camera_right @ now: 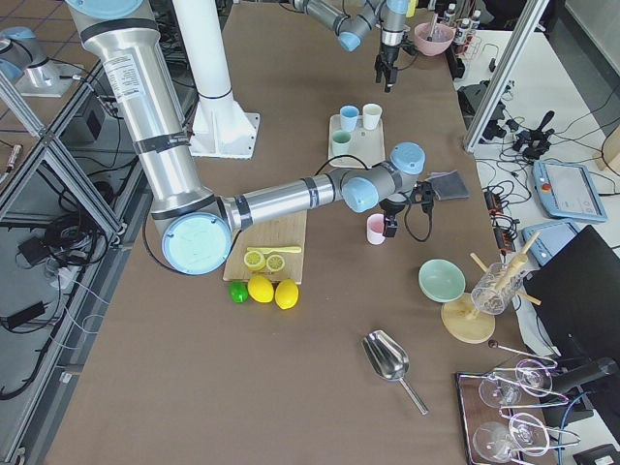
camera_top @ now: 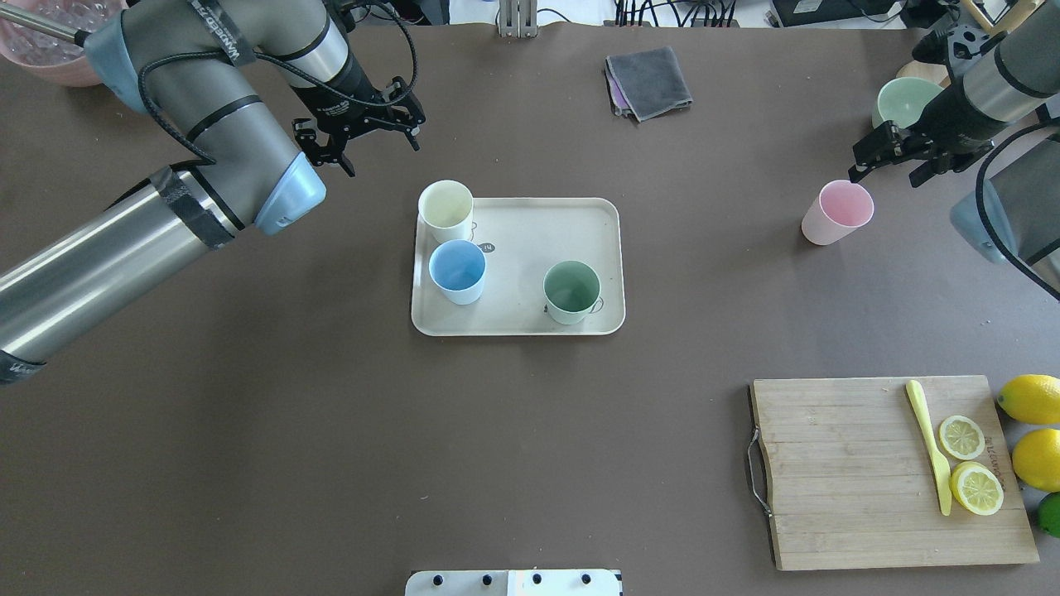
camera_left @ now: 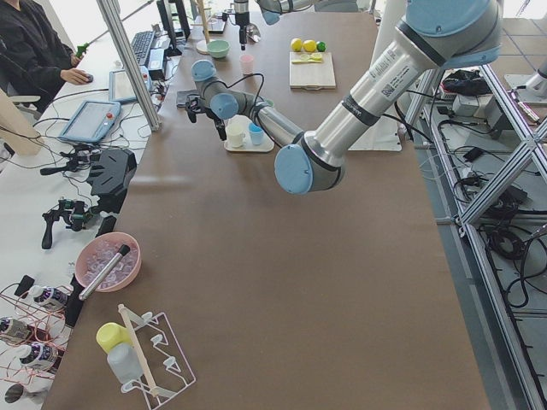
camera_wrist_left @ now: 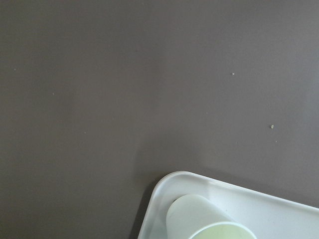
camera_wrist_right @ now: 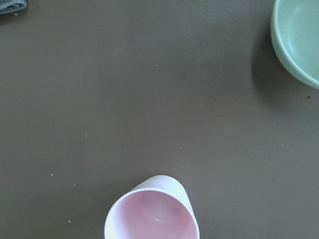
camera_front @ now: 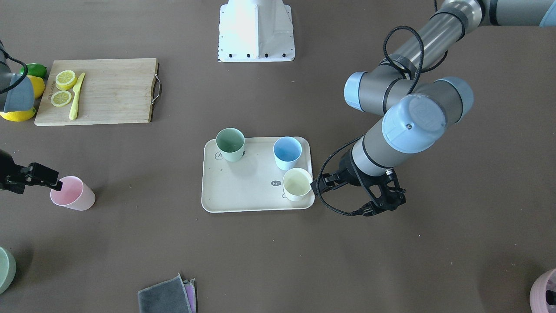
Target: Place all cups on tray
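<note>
Left gripper (camera_top: 368, 141): jaws apart, nothing held, above bare bench (camera_top: 248, 414) just off the tray corner nearest the cream cup (camera_top: 446, 210). Right gripper (camera_top: 893, 161): jaws apart, nothing clamped, one finger at the rim of the pink cup (camera_top: 837, 212), which stands upright on the bench, well apart from the tray (camera_top: 530, 257). On the tray, upright: cream cup, blue cup (camera_top: 457, 271), green cup (camera_top: 571, 291). Green bowl (camera_top: 904, 101) beyond the right gripper.

A wooden cutting board (camera_top: 861, 472) is seen carrying two lemon slices (camera_top: 969, 462) and a yellow knife (camera_top: 931, 444); a grey cloth (camera_top: 650, 81) lies folded on the desk (camera_top: 248, 414).
</note>
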### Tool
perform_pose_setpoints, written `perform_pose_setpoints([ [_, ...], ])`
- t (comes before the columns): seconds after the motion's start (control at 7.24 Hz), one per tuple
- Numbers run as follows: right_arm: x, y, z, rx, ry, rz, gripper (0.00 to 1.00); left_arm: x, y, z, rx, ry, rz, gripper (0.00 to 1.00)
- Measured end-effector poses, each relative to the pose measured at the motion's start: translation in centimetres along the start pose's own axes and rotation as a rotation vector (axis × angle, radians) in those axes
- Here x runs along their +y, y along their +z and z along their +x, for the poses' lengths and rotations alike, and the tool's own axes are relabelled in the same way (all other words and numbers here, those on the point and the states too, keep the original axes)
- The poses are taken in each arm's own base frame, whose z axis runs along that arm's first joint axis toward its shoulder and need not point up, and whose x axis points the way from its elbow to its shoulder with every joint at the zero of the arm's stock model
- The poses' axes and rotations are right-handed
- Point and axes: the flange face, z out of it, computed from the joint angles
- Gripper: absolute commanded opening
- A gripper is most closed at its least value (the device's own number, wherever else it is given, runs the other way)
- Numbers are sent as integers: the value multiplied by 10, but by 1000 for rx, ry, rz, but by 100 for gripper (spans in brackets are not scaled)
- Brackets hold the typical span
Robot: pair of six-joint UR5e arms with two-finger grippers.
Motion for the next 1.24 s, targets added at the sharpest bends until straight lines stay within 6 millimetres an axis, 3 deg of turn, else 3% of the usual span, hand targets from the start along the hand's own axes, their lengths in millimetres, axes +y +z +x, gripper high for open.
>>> perform_pose_setpoints([
  [0.28,3,24,-2,43,-12,-9,100,-5,-5,-10,2,4,-9,98],
  [0.55,3,35,3,62,-8,-20,100,-6,-5,-12,1,6,-10,98],
  [0.69,3,39,6,67,-5,-27,95,-6,-5,-12,1,7,-11,98],
  [0.83,3,43,8,72,0,-33,19,-6,-5,-12,1,8,-11,98],
  [0.97,3,45,9,73,4,-36,0,-6,-5,-12,1,8,-11,98],
  [1.24,4,47,9,73,0,-40,0,-6,-6,-12,0,8,-8,98],
])
